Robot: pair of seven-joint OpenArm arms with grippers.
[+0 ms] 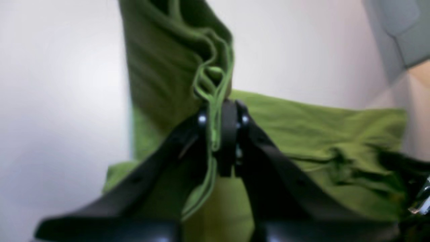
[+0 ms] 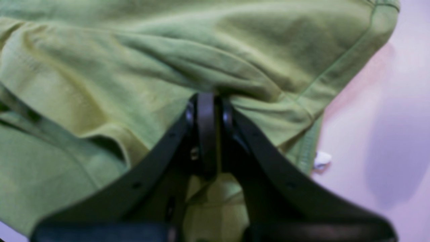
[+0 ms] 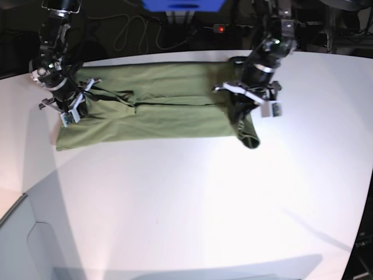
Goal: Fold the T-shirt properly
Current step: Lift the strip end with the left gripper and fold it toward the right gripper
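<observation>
Green T-shirt (image 3: 157,111) lies long on the white table (image 3: 192,204), stretched between my two grippers. My left gripper (image 1: 221,111) pinches one end, lifted a bit. My right gripper (image 2: 206,101) is closed on cloth at the other end. Each arm has its own end closest.

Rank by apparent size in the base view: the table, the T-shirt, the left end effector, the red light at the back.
1. table, filling most of the view.
2. T-shirt, spread across the table's far part.
3. left end effector, gripping the shirt's end; only partly visible against the cloth.
4. red light, a tiny dot, though farthest from the camera.
</observation>
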